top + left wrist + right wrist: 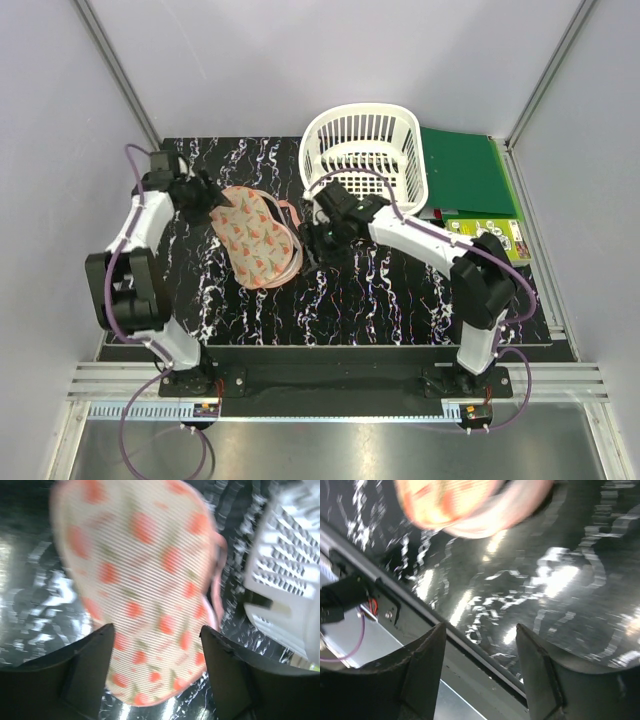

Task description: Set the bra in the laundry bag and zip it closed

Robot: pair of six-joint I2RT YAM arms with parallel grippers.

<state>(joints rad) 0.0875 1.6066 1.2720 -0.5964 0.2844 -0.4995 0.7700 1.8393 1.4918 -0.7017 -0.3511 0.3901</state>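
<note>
The laundry bag, peach-pink with an orange and green print, lies flat on the black marbled table left of centre. It fills the left wrist view, and its edge shows at the top of the right wrist view. My left gripper is open at the bag's far-left end; in its wrist view the gripper stands over the bag's edge with nothing gripped. My right gripper is open and empty at the bag's right edge, low over the table. I cannot make out the black bra in any view.
A white slotted basket stands behind the right gripper and shows at the right of the left wrist view. Green folders and a printed box lie at the far right. The table's front rail shows under the right gripper.
</note>
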